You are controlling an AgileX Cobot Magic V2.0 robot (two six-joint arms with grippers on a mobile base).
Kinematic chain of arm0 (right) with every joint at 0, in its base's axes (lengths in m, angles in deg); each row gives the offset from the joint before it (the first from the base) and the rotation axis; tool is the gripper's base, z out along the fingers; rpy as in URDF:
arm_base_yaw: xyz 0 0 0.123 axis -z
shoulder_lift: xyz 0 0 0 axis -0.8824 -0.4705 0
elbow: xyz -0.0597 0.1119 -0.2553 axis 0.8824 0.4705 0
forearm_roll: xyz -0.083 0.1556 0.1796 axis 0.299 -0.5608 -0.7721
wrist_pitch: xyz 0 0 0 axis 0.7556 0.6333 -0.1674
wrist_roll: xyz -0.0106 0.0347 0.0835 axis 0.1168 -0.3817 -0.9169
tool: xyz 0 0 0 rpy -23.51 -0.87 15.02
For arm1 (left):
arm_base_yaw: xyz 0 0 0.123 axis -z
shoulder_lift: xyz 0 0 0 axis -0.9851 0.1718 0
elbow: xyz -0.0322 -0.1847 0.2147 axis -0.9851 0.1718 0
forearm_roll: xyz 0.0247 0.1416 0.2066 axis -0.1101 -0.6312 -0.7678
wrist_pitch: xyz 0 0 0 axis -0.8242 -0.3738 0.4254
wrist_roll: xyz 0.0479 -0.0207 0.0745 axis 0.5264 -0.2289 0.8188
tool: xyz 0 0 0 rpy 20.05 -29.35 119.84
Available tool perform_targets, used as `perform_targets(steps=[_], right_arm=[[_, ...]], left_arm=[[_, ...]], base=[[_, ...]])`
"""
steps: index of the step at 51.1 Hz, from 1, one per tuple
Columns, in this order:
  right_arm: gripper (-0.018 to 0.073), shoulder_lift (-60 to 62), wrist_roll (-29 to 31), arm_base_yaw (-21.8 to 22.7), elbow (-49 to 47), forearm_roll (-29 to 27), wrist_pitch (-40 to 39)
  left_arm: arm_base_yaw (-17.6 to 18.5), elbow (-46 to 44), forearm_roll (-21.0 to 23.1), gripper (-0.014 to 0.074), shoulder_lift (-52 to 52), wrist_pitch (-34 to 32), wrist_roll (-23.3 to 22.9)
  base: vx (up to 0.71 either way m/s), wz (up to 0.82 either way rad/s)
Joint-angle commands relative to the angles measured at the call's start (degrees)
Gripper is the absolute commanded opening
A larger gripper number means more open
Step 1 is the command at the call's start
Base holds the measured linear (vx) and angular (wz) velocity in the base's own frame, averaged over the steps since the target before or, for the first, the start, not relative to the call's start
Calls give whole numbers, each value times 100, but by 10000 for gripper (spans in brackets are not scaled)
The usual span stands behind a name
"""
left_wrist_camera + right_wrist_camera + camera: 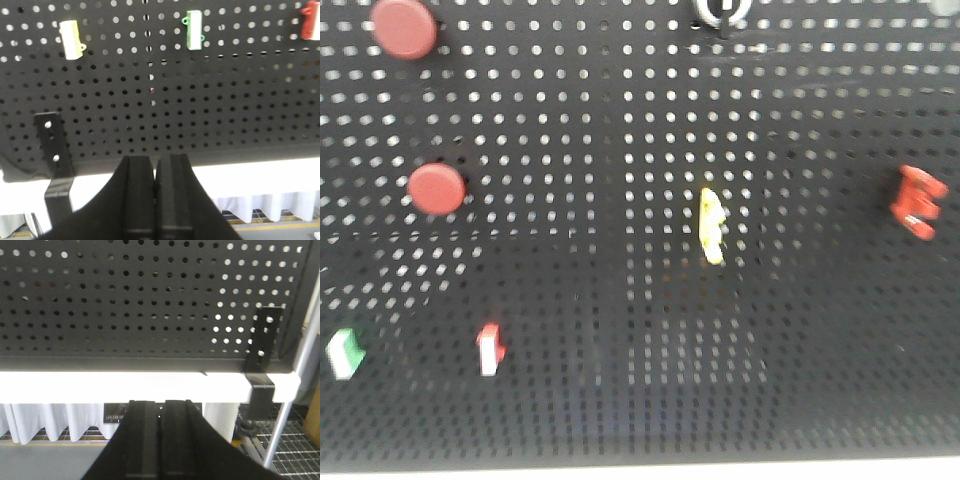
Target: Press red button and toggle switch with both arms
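Note:
In the front view two round red buttons sit on the black pegboard point(620, 330): one at the top left point(404, 27) and one lower down point(437, 189). The toggle switch point(722, 9), a white ring with a black stub, is cut off at the top edge. No arm shows in the front view. My left gripper point(156, 161) is shut and empty, below the pegboard's lower edge point(200, 135). My right gripper point(161, 402) is shut and empty, below the board's white sill point(125, 385). Neither button nor the switch shows in the wrist views.
Small rocker switches sit on the board: yellow point(711, 227), red point(917, 201), red-white point(491, 349), green-white point(346, 353). The left wrist view shows a yellow one point(71, 39), a green one point(193, 29), a red one point(310, 23) and a black bracket point(51, 145). Another bracket point(264, 345) and a metal leg point(290, 405) stand right.

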Motion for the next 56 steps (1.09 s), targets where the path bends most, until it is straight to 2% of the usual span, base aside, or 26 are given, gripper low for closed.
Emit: perform_targets(steps=[1, 37, 42, 46, 56], right_arm=[[0, 98, 0, 35, 63, 41, -460], [0, 98, 0, 35, 63, 41, -460], [0, 98, 302, 35, 63, 305, -465], [0, 98, 532, 35, 63, 614, -580], [0, 98, 438, 35, 63, 394, -1227]], left_arm=[[-2, 192, 51, 2, -81, -465, -16], [-2, 192, 51, 2, -81, -465, -16], [-2, 192, 51, 2, -81, -465, -16], [-2, 188, 52, 2, -81, -486, -16], [-2, 188, 52, 2, -81, -561, -16]], base=[[12, 1], [4, 0], [0, 0], [0, 0], [0, 0]])
